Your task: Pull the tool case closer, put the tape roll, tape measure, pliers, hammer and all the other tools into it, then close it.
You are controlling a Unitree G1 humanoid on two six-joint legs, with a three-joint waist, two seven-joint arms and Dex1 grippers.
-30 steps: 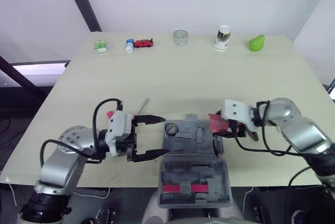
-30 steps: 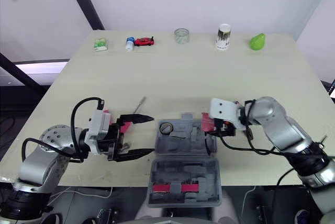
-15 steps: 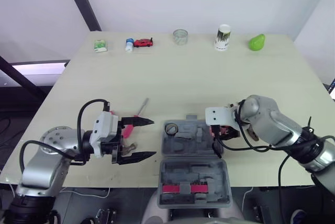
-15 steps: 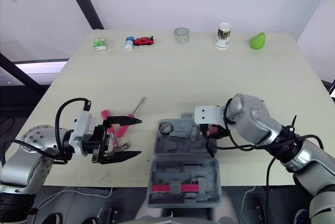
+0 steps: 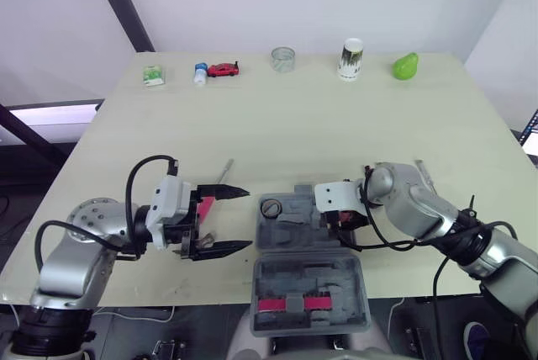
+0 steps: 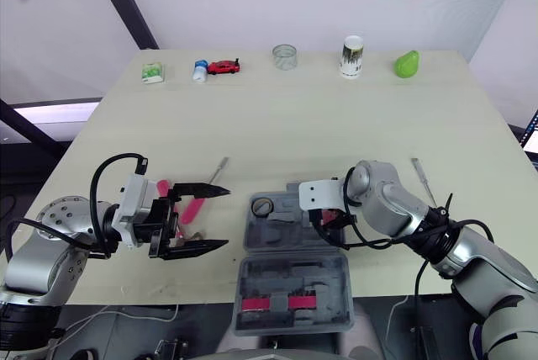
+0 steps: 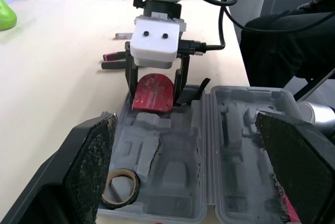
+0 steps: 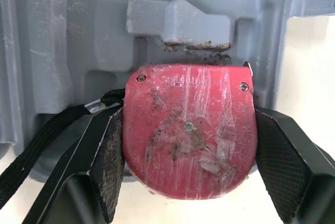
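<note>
Red plastic tape measure [image 8: 188,124]: clamped by its edges in the right gripper [image 7: 154,94], over the right end of the open grey moulded tool case [image 5: 296,227] at the tabletop's front edge. The tray's recesses lie straight ahead of the jaws. Left gripper [image 5: 248,219]: jaws wide apart, empty, just left of the case.

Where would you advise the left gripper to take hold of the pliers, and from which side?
Around the pink handles of the pliers, coming straight down from above. They lie flat on the table, and the handles are their thickest visible part, right of the case, by the right arm.
</note>
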